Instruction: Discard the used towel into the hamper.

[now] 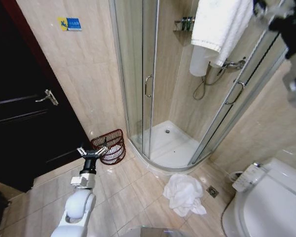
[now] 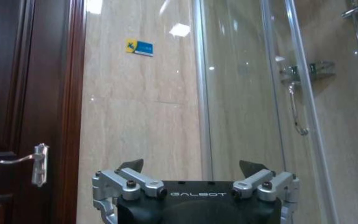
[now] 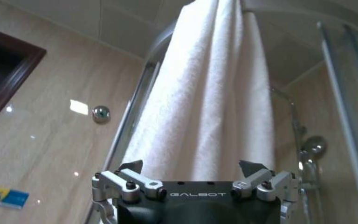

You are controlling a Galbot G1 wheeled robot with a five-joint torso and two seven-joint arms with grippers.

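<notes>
We see a beige-tiled bathroom; beside the shower door, the hamper. Both "GALBOT" grippers, left and right, gape wide.

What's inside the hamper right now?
The dark reddish-brown woven hamper by the shower holds something pale, partly seen through its bars. The open left gripper hovering in front covers part of it, so the contents can't be identified.

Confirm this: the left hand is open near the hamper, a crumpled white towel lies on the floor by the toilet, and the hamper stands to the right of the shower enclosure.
One detail is wrong. In the head view the hamper stands to the left of the shower enclosure, beside the dark door, not to its right. The rest holds: the left hand is open near the hamper, and the crumpled white towel lies on the floor by the toilet.
</notes>
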